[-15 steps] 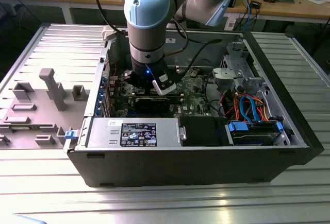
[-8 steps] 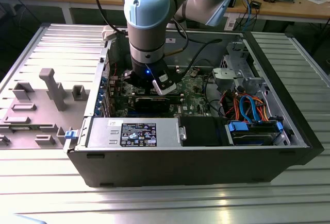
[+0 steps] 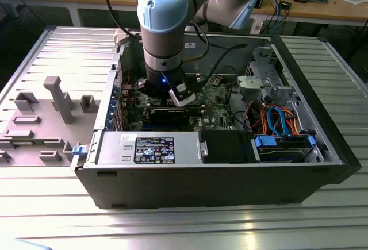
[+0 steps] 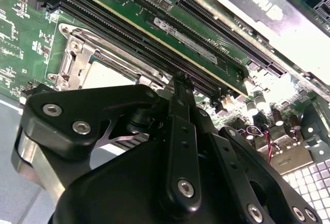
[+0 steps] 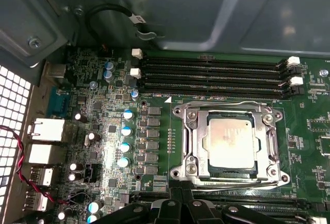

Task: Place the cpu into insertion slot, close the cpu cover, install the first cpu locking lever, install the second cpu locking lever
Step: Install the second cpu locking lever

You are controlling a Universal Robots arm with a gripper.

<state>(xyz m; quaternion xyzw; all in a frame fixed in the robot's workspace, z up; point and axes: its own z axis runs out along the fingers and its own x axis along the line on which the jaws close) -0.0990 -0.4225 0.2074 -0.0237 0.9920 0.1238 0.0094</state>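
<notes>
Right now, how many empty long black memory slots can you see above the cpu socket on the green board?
4, in the first wrist view, stacked in parallel between the cpu cover and the grey case wall. Further slots may be hidden by the gripper.

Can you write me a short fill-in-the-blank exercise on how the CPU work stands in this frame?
1. In the first wrist view, the cpu already sits inside the ____, and the cpu cover frames it.
2. The circuit board around the socket is ____ in colour.
3. In the exterior view, the arm reaches down into an open computer ____.
4. The long memory slots beside the socket are ____ in colour.

Missing words: insertion slot; green; case; black
</notes>
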